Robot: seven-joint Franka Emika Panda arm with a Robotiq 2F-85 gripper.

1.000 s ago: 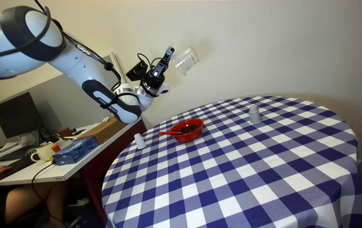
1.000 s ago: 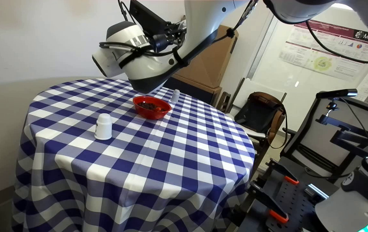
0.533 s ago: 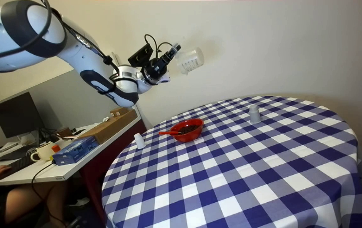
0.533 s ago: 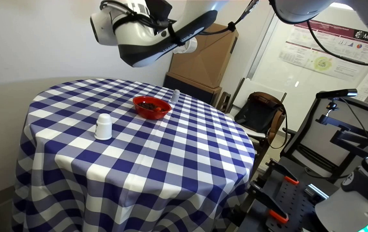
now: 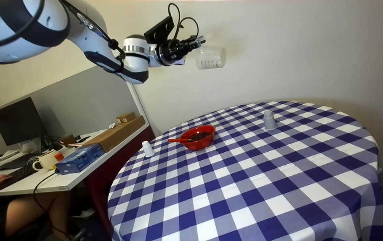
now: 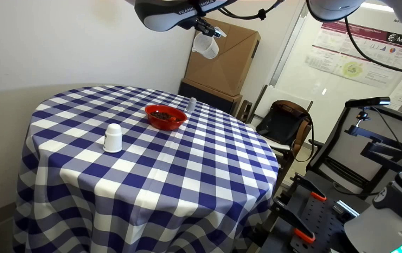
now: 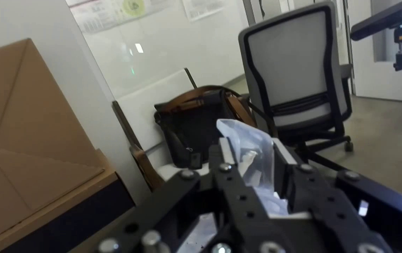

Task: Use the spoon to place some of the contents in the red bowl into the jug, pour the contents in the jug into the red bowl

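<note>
My gripper (image 7: 251,151) is shut on the handle of the clear jug (image 5: 211,57), whose translucent plastic shows between its fingers in the wrist view. Arm and jug are high in the air, well above the table. The jug is tilted well over, marks along its side, and no dark contents show in it. Its open mouth and spout face up-left in an exterior view, where the jug (image 6: 206,45) hangs below the fingertips. On the table sits the red bowl (image 5: 202,145) with dark bits inside. The red spoon (image 5: 178,140) leans over its rim, its scoop end hidden among the bits.
Two pale upturned cups stand on the checked table: a cup (image 5: 269,121) near the far edge and a cup (image 5: 148,149) left of the bowl. A large cardboard box (image 6: 227,59) stands behind the table. A desk (image 5: 67,180) and a chair (image 7: 292,66) are farther off.
My gripper, with the jug, has risen and swung away from the bowl, rightward in an exterior view. The jug has turned from mouth-down toward level. Bowl, spoon and cups have stayed put.
</note>
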